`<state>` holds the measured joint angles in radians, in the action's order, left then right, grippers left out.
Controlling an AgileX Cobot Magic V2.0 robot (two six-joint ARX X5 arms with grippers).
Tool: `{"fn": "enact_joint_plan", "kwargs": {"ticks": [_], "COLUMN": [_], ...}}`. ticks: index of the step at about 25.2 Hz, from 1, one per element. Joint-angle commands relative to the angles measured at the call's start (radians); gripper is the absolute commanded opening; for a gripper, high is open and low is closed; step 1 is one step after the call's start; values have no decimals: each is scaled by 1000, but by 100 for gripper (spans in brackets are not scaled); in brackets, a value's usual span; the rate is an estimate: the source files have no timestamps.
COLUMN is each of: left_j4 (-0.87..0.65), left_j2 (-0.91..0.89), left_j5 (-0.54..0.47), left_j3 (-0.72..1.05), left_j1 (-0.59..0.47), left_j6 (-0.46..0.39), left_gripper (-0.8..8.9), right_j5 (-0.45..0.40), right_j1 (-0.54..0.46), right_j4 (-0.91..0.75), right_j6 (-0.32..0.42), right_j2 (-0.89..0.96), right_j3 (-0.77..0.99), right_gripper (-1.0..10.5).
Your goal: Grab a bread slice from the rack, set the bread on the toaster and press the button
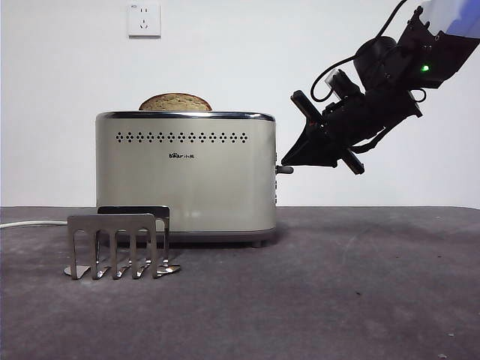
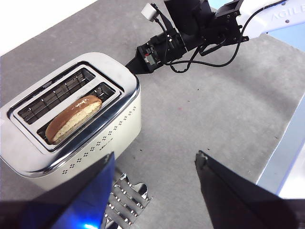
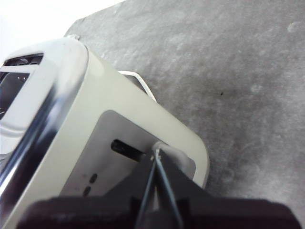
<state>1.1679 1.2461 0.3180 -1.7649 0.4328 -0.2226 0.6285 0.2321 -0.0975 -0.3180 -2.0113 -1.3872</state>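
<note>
Right end effector (image 3: 156, 155) at bread-loaded toaster (image 1: 185, 172)

right claw (image 3: 156, 157): jaws closed together, angled downward from upper right | left claw (image 2: 155, 191): jaws spread apart, held high

We see the slice of bread (image 1: 175, 102) standing in the toaster's (image 1: 185, 176) front slot, the rack (image 1: 120, 244) on the table (image 1: 337, 292) just before the toaster's left end, and the right gripper (image 1: 285, 161) at its right-end lever (image 1: 284, 169).
</note>
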Motion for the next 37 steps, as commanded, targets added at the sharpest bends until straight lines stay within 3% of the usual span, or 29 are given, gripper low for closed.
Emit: {"fn": "enact_joint_plan", "kwargs": {"ticks": [1, 8, 28, 37], "left_j4": [0, 0, 0, 2], "left_j2": [-2, -2, -2, -2], "left_j5": [4, 3, 0, 1], "left_j3": [8, 8, 8, 8], "left_j1": [0, 0, 0, 0], "left_j6": [10, 10, 10, 10], "left_gripper": [287, 287, 287, 287], "right_j5": [-6, -11, -6, -7], "right_j1": [6, 6, 6, -23], "right_j4": [27, 70, 68, 114], "right_j6": [7, 47, 47, 47], "right_j2": [-53, -99, -93, 188], "right_j3": [8, 8, 8, 0], "right_gripper": [-13, -13, -12, -12]}}
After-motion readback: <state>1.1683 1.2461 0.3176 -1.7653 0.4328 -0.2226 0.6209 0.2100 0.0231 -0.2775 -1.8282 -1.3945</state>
